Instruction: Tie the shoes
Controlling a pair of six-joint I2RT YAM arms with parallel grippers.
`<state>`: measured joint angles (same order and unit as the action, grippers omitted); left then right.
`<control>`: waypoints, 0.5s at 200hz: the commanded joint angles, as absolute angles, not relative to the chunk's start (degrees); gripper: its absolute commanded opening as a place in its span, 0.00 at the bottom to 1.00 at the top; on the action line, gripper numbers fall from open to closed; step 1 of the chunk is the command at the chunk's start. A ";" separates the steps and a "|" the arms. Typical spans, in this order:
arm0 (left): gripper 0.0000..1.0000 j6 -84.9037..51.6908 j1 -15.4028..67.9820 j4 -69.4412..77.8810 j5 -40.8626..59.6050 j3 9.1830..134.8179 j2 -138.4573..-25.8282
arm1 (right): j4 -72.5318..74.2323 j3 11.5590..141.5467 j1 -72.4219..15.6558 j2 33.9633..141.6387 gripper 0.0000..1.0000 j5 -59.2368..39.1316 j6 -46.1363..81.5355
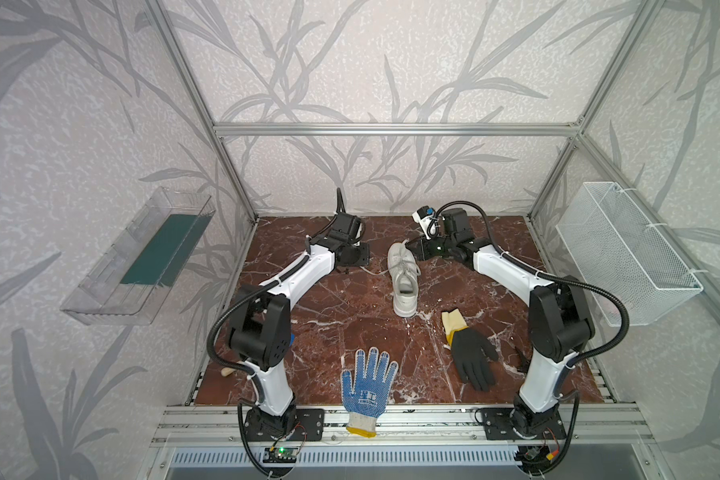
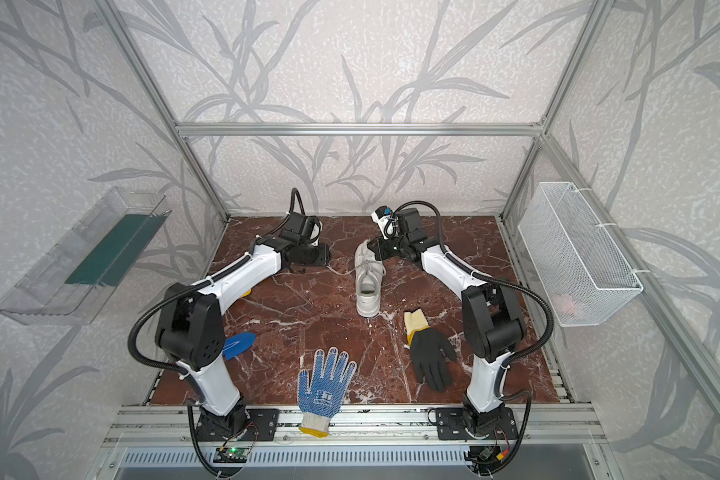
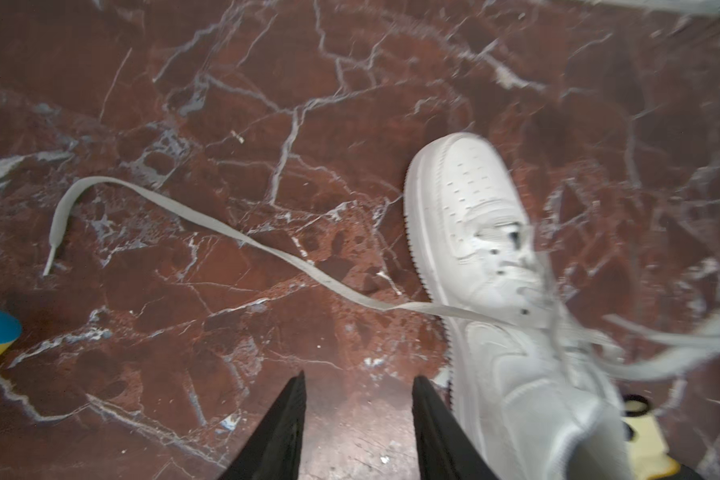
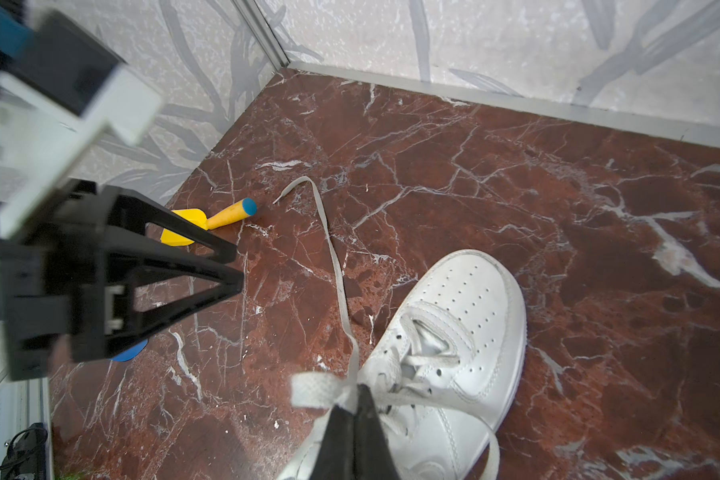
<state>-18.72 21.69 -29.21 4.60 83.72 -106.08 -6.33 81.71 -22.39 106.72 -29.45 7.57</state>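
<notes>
In both top views the shoe [image 1: 404,286] stands on its sole at the far middle of the bench [image 1: 308,324], toe toward the back wall, between the two hands. The right hand [image 1: 411,242] is down at the toe end. The left hand [image 1: 350,259] hovers near the other flank, and a loose lace [image 1: 371,272] trails across the bench toward it. No knot or bow shows, so I judge the tying barely begun. Nothing pins the shoe, so a hard pull would likely drag or tip it rather than tighten anything. The dotted glove [image 1: 368,382] and the black glove [image 1: 470,357] lie well apart, nearer the front, and seem no hazard.

In the left wrist view the left hand [image 3: 359,378] stands partly open, with only bare bench between its fingers. The loose lace [image 3: 225,232] lies flat and limp, running away from the shoe [image 3: 495,270]. A flat lace on hard stone is awkward to pinch, and the fingers may skid over it. Blur hides how the laces cross.

In the right wrist view the right hand [image 4: 360,397] is pinched tight on the other lace [image 4: 312,388], close over the lacing. The bite is small and right at the fingertips, so a jerk could slip it free. The left hand [image 4: 233,268] is close, and crossing arms could collide. A yellow toy shovel [image 4: 225,215] lies near the loose lace's tip, where a sweep might knock it.
</notes>
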 commanded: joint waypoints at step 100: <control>0.48 -27.84 20.50 -43.76 -10.55 107.45 -127.54 | -8.61 84.22 -21.49 106.30 0.00 -30.65 9.31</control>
<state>-20.25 21.21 -40.51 -9.98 103.02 -124.84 -7.79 81.89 -22.15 106.72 -29.63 8.78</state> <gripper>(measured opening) 0.477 0.047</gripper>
